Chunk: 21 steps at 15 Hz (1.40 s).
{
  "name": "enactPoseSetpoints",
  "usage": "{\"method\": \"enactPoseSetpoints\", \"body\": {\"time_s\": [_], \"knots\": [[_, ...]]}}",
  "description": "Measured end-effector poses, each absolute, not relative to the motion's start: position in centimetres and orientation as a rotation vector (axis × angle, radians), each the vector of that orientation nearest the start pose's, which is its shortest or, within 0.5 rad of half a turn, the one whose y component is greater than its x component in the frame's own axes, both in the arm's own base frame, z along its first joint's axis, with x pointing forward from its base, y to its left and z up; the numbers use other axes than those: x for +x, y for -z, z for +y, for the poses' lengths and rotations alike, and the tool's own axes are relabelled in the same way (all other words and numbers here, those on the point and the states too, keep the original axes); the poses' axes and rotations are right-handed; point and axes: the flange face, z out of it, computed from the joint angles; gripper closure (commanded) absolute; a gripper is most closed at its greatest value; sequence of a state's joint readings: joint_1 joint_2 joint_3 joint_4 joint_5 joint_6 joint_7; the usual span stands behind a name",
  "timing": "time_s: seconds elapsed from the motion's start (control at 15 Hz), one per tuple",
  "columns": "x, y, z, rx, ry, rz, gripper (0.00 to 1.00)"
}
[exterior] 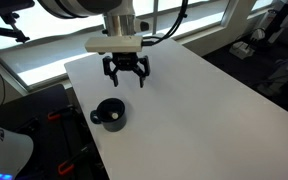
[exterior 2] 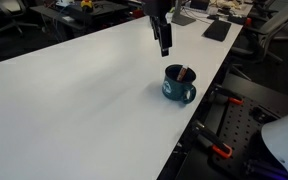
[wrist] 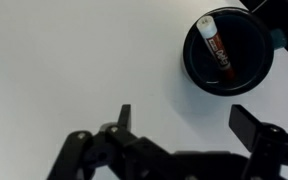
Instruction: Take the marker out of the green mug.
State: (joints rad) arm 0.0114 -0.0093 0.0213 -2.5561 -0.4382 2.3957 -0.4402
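While the marker (wrist: 217,48) lies in the green mug (wrist: 247,62), the claw (wrist: 184,116) hovers nearby, released.

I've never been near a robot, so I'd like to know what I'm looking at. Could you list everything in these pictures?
table: one, white, fills most of each view.
mug: one, very dark green, upright near the table's edge.
marker: one, white end and reddish body, leaning inside the mug.
gear: several pieces, mostly dark, off the table; too blurred to name.
arm: one, white, reaching in above the table.
pincer: one, black, open and empty, above bare table, apart from the mug.
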Motion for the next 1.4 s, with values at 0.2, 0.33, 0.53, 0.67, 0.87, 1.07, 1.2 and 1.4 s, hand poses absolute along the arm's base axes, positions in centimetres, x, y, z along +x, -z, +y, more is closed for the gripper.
{"method": "enactPoseSetpoints", "body": {"time_s": [0.2,0.33,0.53,0.67,0.87,1.07,1.2,1.4], "knots": [[43.4,-25.9,1.0,-3.082,-0.341,-1.336,0.0],[43.4,-25.7,1.0,-3.075,-0.346,-1.345,0.0],[43.1,-25.0,1.3,-3.062,-0.335,-1.377,0.0],[42.6,-24.0,1.6,-3.044,-0.327,-1.407,0.0],[41.2,-22.5,2.0,-3.013,-0.321,-1.435,0.0],[39.3,-21.1,2.3,-2.986,-0.28,-1.444,0.0],[37.8,-20.5,2.3,-2.972,-0.217,-1.442,0.0],[37.1,-20.6,2.0,-2.967,-0.12,-1.432,0.0]]}}
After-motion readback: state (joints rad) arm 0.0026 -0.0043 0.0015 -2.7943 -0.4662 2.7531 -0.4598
